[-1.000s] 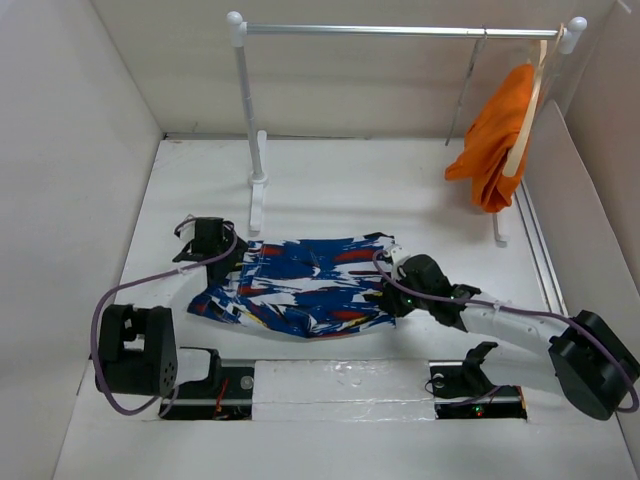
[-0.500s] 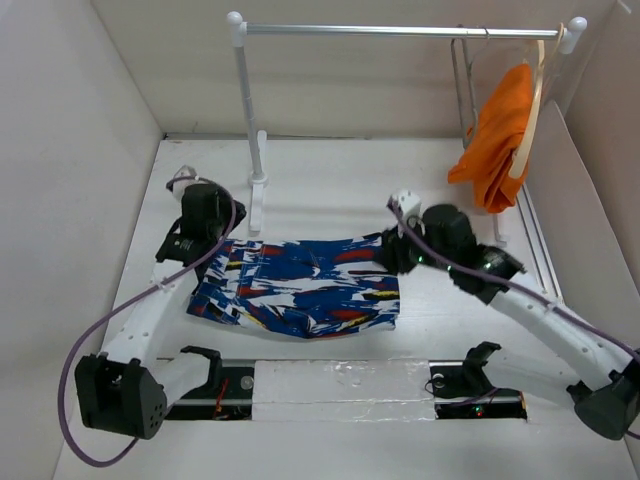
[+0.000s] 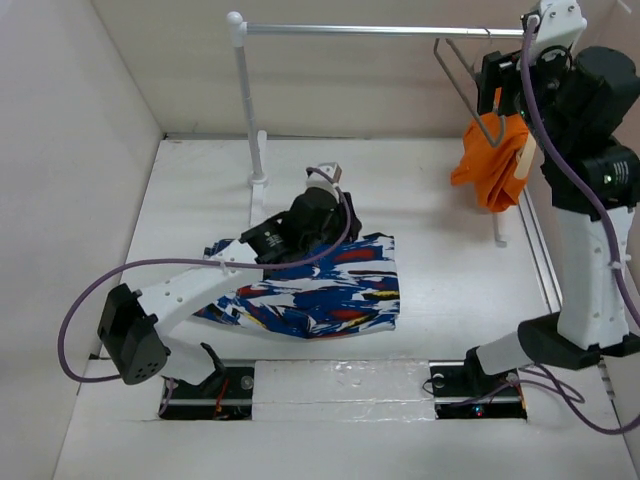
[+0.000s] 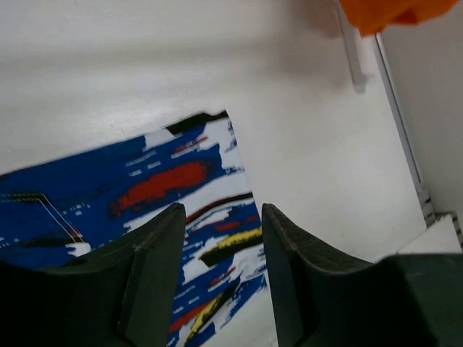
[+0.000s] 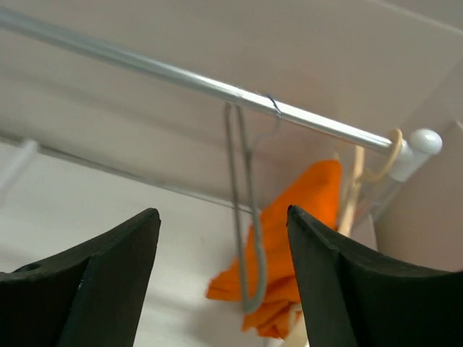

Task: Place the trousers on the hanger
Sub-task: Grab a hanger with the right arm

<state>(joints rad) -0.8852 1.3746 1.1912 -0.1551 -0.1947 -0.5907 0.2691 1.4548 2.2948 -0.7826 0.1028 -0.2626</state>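
Risen since: right gripper [image 5: 221, 220], spread wide, empty, facing the hanger [image 5: 251, 217] on its rail [image 3: 380, 30]. Left gripper [image 4: 221, 217], parted, holding nothing, above the trousers [image 3: 320, 290], flat on the surface [image 3: 450, 270]. Outstanding: fetch hanger, drape trousers.

In the left wrist view, the dark blue cloth trousers with red, white and yellow streaks [image 4: 145, 181] are cut off by the left edge and covered below by the dark fingers [image 4: 155, 275] of the left gripper [image 4: 222, 217]. In the top view, their edge nearest to the silver metal clothes rail [image 3: 370, 31] is partly hidden under the dark left gripper. The rail's right end is covered by the right gripper [image 3: 500, 95]. It cannot be told whether the thin grey wire hanger [image 3: 462, 90] under the rail is touched.
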